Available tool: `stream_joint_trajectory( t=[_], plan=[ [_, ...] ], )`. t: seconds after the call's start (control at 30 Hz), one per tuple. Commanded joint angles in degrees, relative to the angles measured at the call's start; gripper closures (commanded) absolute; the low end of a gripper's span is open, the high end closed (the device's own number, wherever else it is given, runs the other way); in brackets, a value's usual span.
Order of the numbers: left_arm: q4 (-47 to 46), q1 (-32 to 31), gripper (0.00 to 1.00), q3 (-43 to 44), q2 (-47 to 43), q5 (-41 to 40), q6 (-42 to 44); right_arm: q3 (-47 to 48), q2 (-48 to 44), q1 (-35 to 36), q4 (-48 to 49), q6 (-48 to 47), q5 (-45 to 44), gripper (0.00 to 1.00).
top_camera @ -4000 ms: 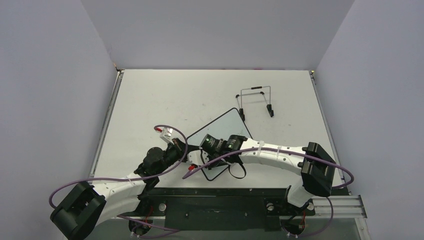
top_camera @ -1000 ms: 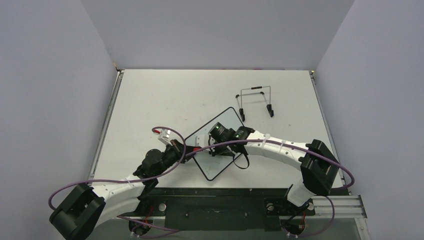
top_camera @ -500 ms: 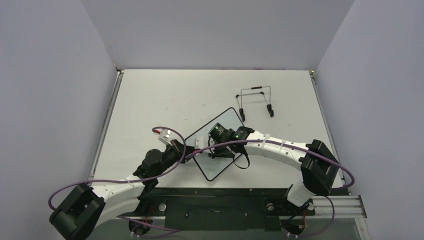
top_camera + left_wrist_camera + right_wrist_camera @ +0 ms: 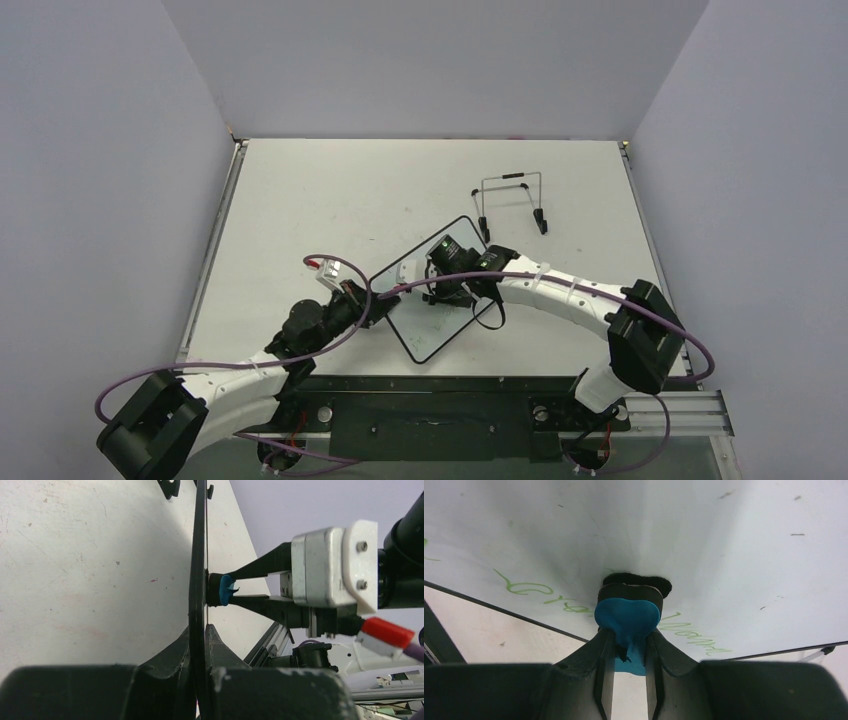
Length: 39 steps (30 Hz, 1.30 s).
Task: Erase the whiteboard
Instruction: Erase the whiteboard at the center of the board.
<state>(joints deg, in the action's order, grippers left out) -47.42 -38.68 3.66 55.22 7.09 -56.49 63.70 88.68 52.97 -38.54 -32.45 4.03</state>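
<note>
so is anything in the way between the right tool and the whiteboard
Only the eraser that the right tool is shut on. Its black pad is pressed flat against the whiteboard face, beside the green writing. Nothing else visible stands between them. The left tool clamps the board's edge, clear of that spot.

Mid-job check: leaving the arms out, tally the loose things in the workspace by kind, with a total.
whiteboard: 1
eraser: 1
wire stand: 1
Total: 3
</note>
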Motion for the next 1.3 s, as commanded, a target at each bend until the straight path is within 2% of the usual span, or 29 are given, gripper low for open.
stream_joint_trajectory(
  t=[0.0, 0.2, 0.33, 0.43, 0.67, 0.77, 1.03, 1.13, 1.27],
  plan=[
    [-12.1, -0.7, 1.0, 1.4, -3.0, 3.7, -2.7, -1.2, -2.8, -0.1, 1.4, -2.3, 3.2, 1.0],
    [-12.7, -0.7, 1.0, 1.3, -2.7, 3.8, -2.8, -2.6, -2.8, 3.8, -0.1, -4.9, 4.4, 1.0],
    [-12.5, -0.7, 1.0, 1.0, -3.4, 3.6, -2.9, -2.4, -2.4, 2.7, 3.9, -1.3, -3.0, 1.0],
    [-12.4, -0.7, 1.0, 1.0, -3.4, 3.6, -2.8, -2.5, -2.9, 0.6, 6.0, 0.6, -3.8, 1.0],
    [-13.6, -0.8, 1.0, 1.0, -2.3, 3.9, -3.2, -3.3, -3.5, 2.4, 1.2, -3.8, 5.4, 1.0],
    [-13.4, -0.7, 1.0, 0.8, -2.8, 3.7, -3.1, -2.7, -3.2, 3.2, 0.8, -3.9, 5.8, 1.0],
    [-12.8, -0.7, 1.0, 1.0, -3.1, 3.6, -3.0, -3.5, -3.8, -0.2, 7.3, 1.0, -3.5, 1.0],
    [-13.6, -0.7, 1.0, 1.1, -2.3, 3.8, -3.2, -3.5, -3.6, -0.2, 5.8, -0.3, -1.0, 1.0],
    [-13.6, -0.8, 1.0, 1.0, -2.3, 3.7, -3.2, -2.9, -4.5, 0.6, 1.8, -3.4, 6.9, 1.0]
  ],
)
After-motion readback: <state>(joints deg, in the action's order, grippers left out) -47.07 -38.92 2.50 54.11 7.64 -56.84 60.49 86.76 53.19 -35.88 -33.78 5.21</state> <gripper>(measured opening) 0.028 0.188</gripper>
